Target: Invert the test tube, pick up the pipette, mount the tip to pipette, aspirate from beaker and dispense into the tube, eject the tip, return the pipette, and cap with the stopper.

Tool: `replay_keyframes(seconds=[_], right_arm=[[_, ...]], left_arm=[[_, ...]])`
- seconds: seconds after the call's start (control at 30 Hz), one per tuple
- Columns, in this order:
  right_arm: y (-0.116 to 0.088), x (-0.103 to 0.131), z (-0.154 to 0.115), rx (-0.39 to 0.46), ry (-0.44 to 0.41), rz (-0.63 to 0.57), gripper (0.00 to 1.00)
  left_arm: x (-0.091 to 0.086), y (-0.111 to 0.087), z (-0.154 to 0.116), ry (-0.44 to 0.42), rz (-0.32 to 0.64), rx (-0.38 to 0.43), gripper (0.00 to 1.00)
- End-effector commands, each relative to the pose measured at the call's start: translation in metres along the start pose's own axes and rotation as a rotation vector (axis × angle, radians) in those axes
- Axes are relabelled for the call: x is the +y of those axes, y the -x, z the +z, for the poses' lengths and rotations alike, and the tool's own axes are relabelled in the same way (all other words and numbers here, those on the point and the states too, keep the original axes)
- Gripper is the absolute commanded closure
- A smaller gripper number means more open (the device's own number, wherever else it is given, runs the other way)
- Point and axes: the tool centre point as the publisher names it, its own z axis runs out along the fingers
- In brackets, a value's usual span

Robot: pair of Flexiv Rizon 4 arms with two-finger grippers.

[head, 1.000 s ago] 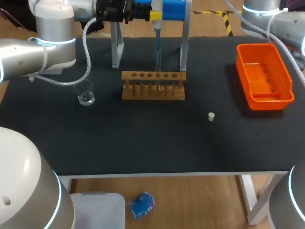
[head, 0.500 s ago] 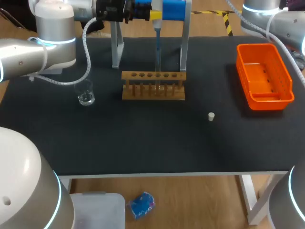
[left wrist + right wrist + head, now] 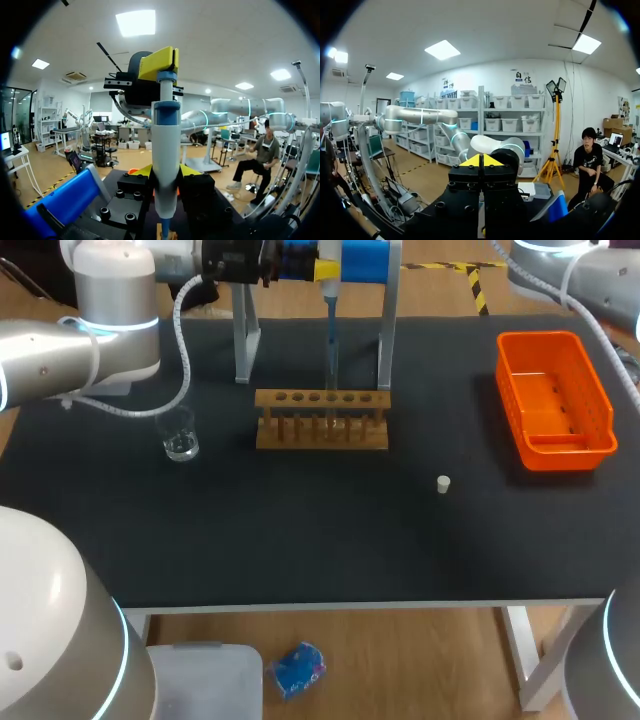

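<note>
My left gripper (image 3: 327, 271) is at the table's far edge, shut on the pipette (image 3: 330, 335), which hangs upright. Its thin lower end points down into the wooden tube rack (image 3: 322, 420); I cannot make out the tube itself. In the left wrist view the pipette (image 3: 165, 145) stands white and blue between the yellow fingertips of the left gripper (image 3: 165, 172). The glass beaker (image 3: 181, 441) sits left of the rack. A small white stopper (image 3: 443, 484) lies on the mat to the rack's right front. My right gripper (image 3: 481, 161) is shut on nothing, off the head view.
A metal stand (image 3: 243, 335) with a blue top (image 3: 364, 257) straddles the pipette behind the rack. An orange bin (image 3: 556, 435) sits at the right side. My right arm (image 3: 570, 265) shows at the far right corner.
My right arm has drawn back a little toward the far right corner. The left arm, pipette and objects on the mat have not moved.
</note>
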Motion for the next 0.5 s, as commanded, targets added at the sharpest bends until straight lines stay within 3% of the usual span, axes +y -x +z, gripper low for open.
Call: replay_keyframes(seconds=[0.03, 0.23, 0.27, 0.3, 0.33, 0.5], right_arm=[[0.003, 0.004, -0.001, 0.004, -0.005, -0.007, 1.00], [0.000, 0.014, -0.006, 0.002, -0.016, -0.029, 1.00], [-0.002, 0.017, -0.008, 0.000, -0.020, -0.031, 0.89], [-0.004, 0.019, -0.010, -0.005, -0.026, -0.031, 0.53], [-0.006, 0.021, -0.014, -0.009, -0.028, -0.033, 0.00], [-0.017, 0.029, -0.032, -0.041, -0.058, -0.026, 0.00]], left_arm=[[-0.001, -0.001, 0.000, 0.003, -0.001, -0.002, 1.00], [-0.001, -0.001, 0.000, 0.003, -0.001, -0.002, 1.00], [-0.001, -0.001, 0.000, 0.003, -0.001, -0.002, 1.00], [-0.001, -0.001, 0.000, 0.003, -0.001, -0.002, 1.00], [-0.001, -0.001, 0.000, 0.003, -0.001, -0.002, 1.00], [-0.001, -0.001, 0.000, 0.003, -0.001, -0.002, 1.00]])
